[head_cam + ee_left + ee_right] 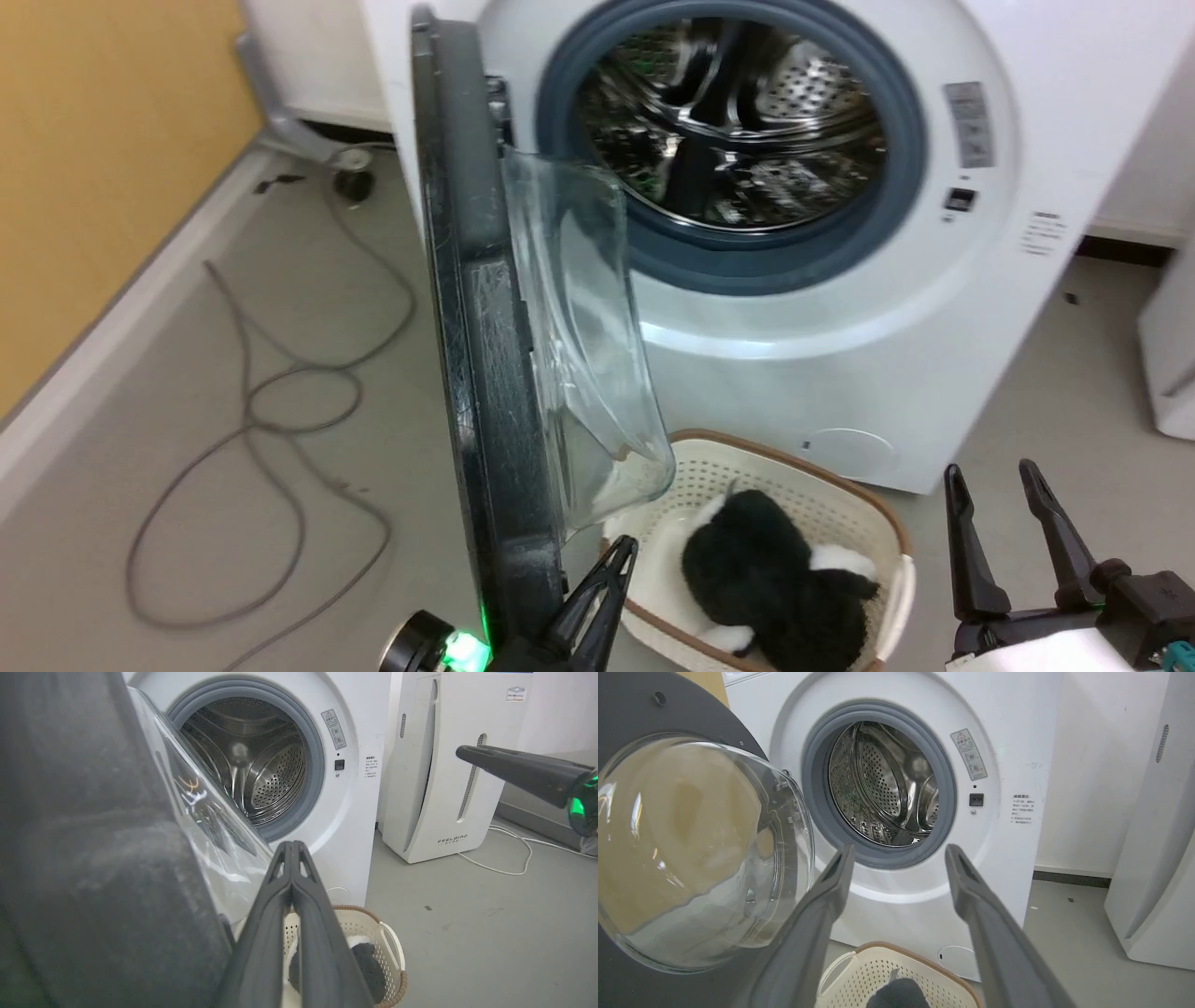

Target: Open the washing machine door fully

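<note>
One door to log: the washing machine door (467, 280) stands edge-on, about square to the washing machine (840, 355) front and hinged at its left. Its long axis is upright, and the glass bowl (579, 327) bulges from its right side.

Left gripper (621, 551) — fingers pressed together, nothing between — sits just beside the door's lower edge.

Right gripper (991, 471) — fingers spread, empty — is off the washer's right corner.

Basket (840, 485) sits at the washer's foot.

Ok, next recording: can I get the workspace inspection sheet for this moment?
Surface: grey floor, nothing spilled.
Job's things: washing machine door swung out, about edge-on to the head camera; washing machine drum looks empty.
Clutter: laundry basket holding a black-and-white fluffy item, below the door.
Grippers: left gripper shut beside the door's lower edge, contact unclear; right gripper open, holding nothing.
Cables: grey cable looped on floor; white cable by appliance.
Surroundings: yellow wall; white FEELBIRD appliance.
</note>
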Robot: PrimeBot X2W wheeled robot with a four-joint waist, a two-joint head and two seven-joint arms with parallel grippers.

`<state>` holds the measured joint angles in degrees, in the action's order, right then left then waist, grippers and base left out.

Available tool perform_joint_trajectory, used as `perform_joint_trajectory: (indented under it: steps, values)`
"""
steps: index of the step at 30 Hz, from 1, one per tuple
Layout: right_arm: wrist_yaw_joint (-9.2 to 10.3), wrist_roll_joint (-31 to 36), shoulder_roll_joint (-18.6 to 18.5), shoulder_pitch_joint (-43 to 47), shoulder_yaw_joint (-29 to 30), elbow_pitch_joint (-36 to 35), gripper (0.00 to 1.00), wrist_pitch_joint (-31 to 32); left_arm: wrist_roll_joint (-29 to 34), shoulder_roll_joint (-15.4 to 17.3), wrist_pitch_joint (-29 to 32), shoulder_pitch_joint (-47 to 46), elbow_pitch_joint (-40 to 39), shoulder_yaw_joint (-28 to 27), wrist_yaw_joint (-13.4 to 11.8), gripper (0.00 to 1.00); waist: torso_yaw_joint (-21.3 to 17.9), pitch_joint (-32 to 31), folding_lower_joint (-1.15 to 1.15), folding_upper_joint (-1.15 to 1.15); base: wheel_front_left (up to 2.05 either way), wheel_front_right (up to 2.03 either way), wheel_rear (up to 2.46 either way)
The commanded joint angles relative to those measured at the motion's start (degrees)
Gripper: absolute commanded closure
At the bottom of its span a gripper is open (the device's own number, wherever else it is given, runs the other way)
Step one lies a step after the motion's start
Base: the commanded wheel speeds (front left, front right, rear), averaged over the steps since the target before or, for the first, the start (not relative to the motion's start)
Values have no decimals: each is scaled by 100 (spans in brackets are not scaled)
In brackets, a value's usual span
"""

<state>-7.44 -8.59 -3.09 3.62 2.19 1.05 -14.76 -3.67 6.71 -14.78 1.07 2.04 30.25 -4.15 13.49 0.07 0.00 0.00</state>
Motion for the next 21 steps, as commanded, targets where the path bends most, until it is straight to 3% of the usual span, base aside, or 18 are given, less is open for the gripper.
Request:
perform_joint_trajectory:
  steps: [1,21]
  values:
    - [-5,-18,21,68,-6,-10,0,-24,-21,86,-22,57,14,-102,-71,100,181,28,0,0,0,0,0]
    - [-5,-37,21,8,-3,1,0,-24,-171,370,-22,344,-283,-975,-554,100,1449,312,0,0,0,0,0]
